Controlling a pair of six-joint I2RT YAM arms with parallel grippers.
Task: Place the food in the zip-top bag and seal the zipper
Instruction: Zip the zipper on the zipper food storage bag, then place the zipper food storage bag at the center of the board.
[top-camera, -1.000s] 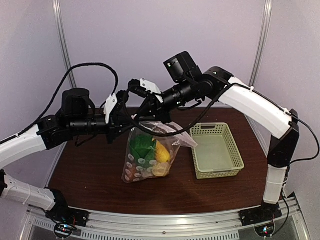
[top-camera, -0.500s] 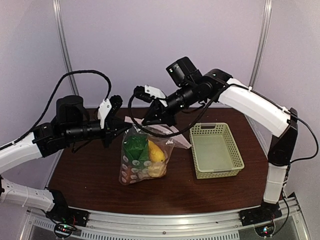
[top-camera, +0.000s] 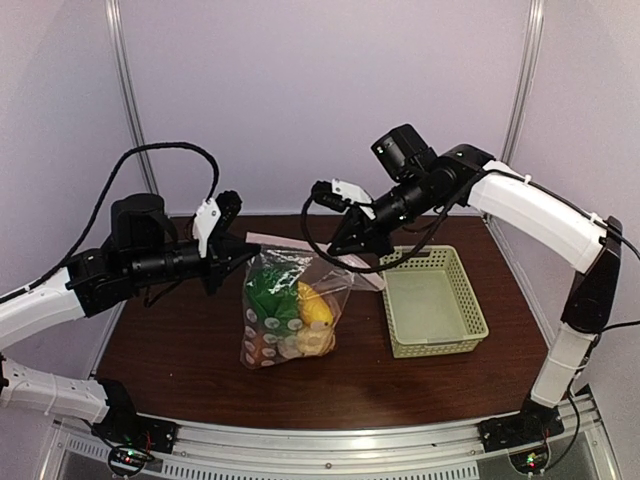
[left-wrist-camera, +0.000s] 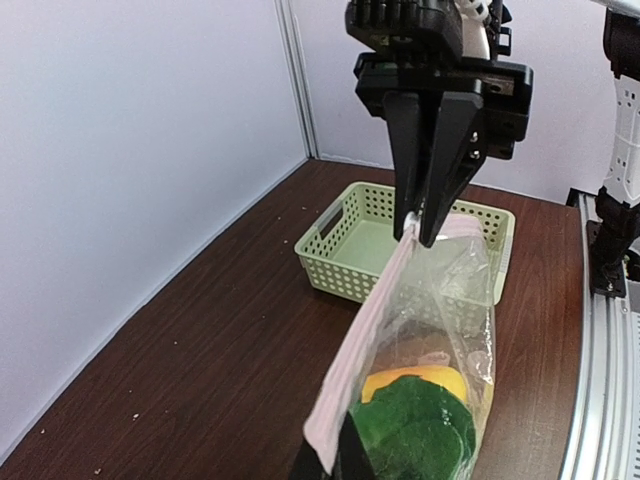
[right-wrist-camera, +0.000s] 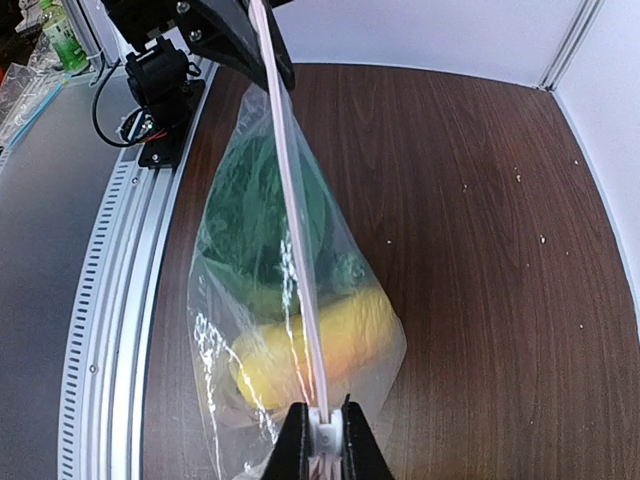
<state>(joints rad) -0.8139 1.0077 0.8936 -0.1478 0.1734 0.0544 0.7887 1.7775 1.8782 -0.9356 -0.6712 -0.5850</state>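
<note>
In the foreground, bare brown table was seen in front of the zip-top bag, which stood left of centre with its bottom apparently resting on the wood and its mouth held up. The food was already inside it: a leafy green piece was packed on the left and a yellow one beside it, with paler pieces underneath. None was seen lying loose on the table or in the basket, a pale green lattice one set just right of the bag and somewhat farther back. Above the food, the zipper was stretched as a thin pinkish strip, its long axis running left to right across the table from one tool to the other. The left tool was clamped on the left end of that strip and the right tool partway along it, each with its fingers pressed together on the plastic, so neither arm was the nearer. From the wrist views the strip read as a single taut line, but whether its two halves were locked along the whole length could not be told. Sealing was therefore judged to turn on one tool being run along that left-right axis away from the other while the opposite end was pinned. Behind everything, only the plain pale wall was seen.
</note>
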